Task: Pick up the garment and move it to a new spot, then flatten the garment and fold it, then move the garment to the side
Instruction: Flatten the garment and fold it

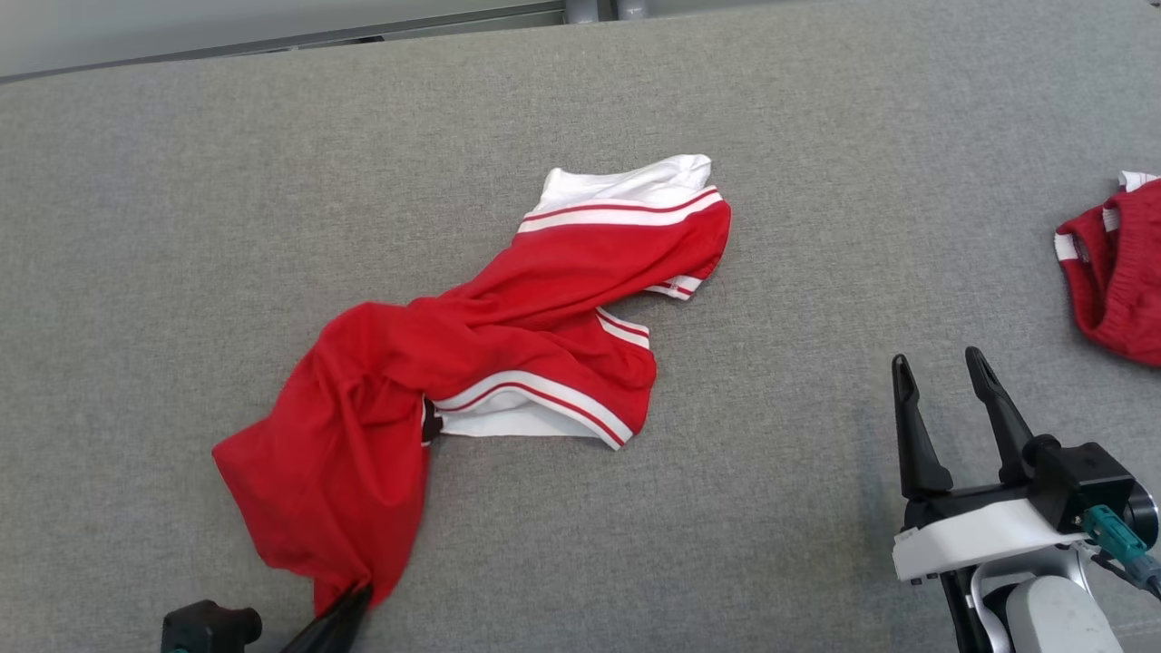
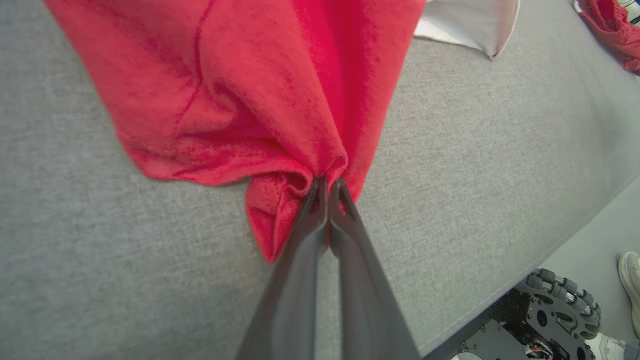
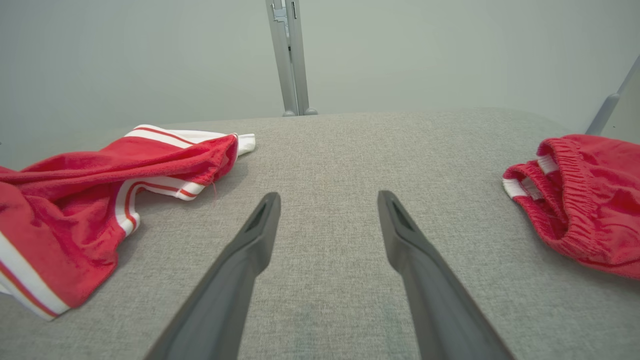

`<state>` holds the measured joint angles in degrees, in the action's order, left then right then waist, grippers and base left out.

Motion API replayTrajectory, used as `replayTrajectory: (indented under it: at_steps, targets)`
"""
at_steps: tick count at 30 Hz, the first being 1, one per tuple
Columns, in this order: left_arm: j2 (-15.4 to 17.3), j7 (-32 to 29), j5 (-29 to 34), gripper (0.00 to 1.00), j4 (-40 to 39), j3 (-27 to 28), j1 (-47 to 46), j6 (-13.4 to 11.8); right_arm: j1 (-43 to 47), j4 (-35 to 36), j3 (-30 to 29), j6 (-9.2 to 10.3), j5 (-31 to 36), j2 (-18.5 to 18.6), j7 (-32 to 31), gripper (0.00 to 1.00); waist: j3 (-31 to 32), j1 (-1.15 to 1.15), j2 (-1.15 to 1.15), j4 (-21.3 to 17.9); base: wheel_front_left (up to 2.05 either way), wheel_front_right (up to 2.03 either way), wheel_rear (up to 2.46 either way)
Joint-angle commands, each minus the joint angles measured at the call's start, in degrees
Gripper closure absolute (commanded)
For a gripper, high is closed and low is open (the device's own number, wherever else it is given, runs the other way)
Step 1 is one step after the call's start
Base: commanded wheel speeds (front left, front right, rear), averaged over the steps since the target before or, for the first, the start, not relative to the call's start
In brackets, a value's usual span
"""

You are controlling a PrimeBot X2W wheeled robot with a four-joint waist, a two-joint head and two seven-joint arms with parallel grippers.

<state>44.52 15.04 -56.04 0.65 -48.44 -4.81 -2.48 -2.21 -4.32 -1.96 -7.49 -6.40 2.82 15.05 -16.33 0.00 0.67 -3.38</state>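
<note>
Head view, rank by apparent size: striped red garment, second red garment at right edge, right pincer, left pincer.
1. Striped red garment, by far.
2. Right pincer.
3. Second red garment (cut by frame).
4. Left pincer.

The right pincer (image 1: 937, 356) has long dark tapered fingers (image 1: 914, 435), a white mount (image 1: 980, 535) and teal connector (image 1: 1114, 535).

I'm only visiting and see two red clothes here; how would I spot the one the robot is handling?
On the grey table, look near the middle: the red garment lies long and twisted, white bands showing. Unlike the bunched red heap at the right edge, its near corner is pinched by the left gripper.
</note>
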Motion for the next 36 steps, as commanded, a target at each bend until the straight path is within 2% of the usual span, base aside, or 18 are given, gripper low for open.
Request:
replayTrajectory:
  at_steps: [1,2,3,4,5,6,11,15,18,19,23,27,30,32,36]
  targets:
    - [-1.9,0.1,-0.4,0.67,2.3,-0.6,1.1,1.6,-0.5,-0.2,0.1,-0.01,0.3,0.1,0.2,0.00,0.4,0.00,-0.67,0.6,0.00,0.00,0.00]
    - [-2.7,0.2,-0.4,0.56,3.3,-0.2,0.9,2.1,-0.5,-0.2,0.0,-0.01,0.4,0.2,0.2,0.00,0.4,0.00,-0.67,0.8,0.00,0.00,0.00]
    - [-3.8,0.2,-0.7,0.39,3.9,0.3,0.8,2.7,-0.4,-0.2,0.0,-0.01,0.4,0.2,0.2,0.00,0.5,0.00,-0.67,0.9,0.00,0.00,0.00]
    - [-4.9,0.2,-0.9,0.16,4.3,0.9,0.7,3.3,-0.3,-0.2,0.0,-0.01,0.5,0.2,0.2,0.00,0.6,0.00,-0.67,1.0,0.00,0.00,0.00]
    - [-5.6,0.2,-0.7,0.03,4.6,1.3,0.6,3.6,-0.2,-0.2,0.0,-0.01,0.5,0.2,0.2,0.00,0.7,0.00,-0.67,1.0,0.00,0.00,0.00]
    - [-6.1,0.2,-0.6,0.00,4.9,1.4,0.7,4.0,0.0,-0.2,0.0,-0.01,0.5,0.1,0.2,0.00,0.7,0.00,-0.67,1.0,0.00,0.00,0.00]
    - [-7.6,-1.6,-2.6,0.00,6.8,1.1,1.1,3.0,0.4,-0.3,0.3,-0.01,0.2,0.2,0.2,0.00,1.1,0.00,-0.67,0.4,0.00,0.00,0.00]
    - [-9.7,-3.3,-8.3,0.00,2.9,2.3,2.3,4.3,0.8,-0.4,0.1,-0.01,0.1,0.2,0.2,0.00,1.4,0.00,-0.67,-0.1,0.00,0.00,0.00]
    - [-9.5,-3.0,-11.4,0.00,0.6,4.7,2.7,3.5,0.8,-0.3,0.0,-0.01,0.0,0.1,0.2,0.00,1.5,0.00,-0.67,-0.2,0.00,0.00,0.00]
    - [-9.8,-2.4,-14.2,0.00,-1.4,7.2,3.5,1.8,1.1,-0.3,-0.1,-0.01,0.0,0.1,0.2,0.00,1.7,0.00,-0.67,-0.4,0.00,0.00,0.00]
    - [-8.7,-2.6,-18.3,0.00,-6.3,9.7,6.2,0.3,1.6,-0.2,-0.2,-0.01,0.1,0.1,0.2,0.00,2.0,0.00,-0.67,-0.4,0.00,0.00,0.00]
    - [-5.8,-8.1,-22.7,0.00,-11.2,8.3,9.6,-0.2,1.8,-0.1,-0.5,-0.01,0.7,0.1,0.2,0.00,2.3,0.00,-0.67,-0.2,0.00,0.00,0.00]
    - [-2.7,-11.6,-24.0,0.00,-12.4,7.2,11.7,-2.4,1.6,-0.1,-0.6,-0.01,1.0,0.1,0.2,0.00,2.6,0.00,-0.67,0.0,0.00,0.00,0.00]
    - [-2.2,-10.3,-24.2,0.00,-12.4,8.4,12.6,-4.3,1.6,0.0,-0.7,-0.01,1.1,0.2,0.2,0.00,2.6,0.00,-0.67,0.2,0.00,0.00,0.00]
    - [-3.6,-5.2,-26.4,0.00,-11.0,13.4,13.3,-8.0,1.9,0.1,-0.5,-0.01,1.3,0.1,0.2,0.00,2.5,0.00,-0.67,0.8,0.00,0.00,0.00]
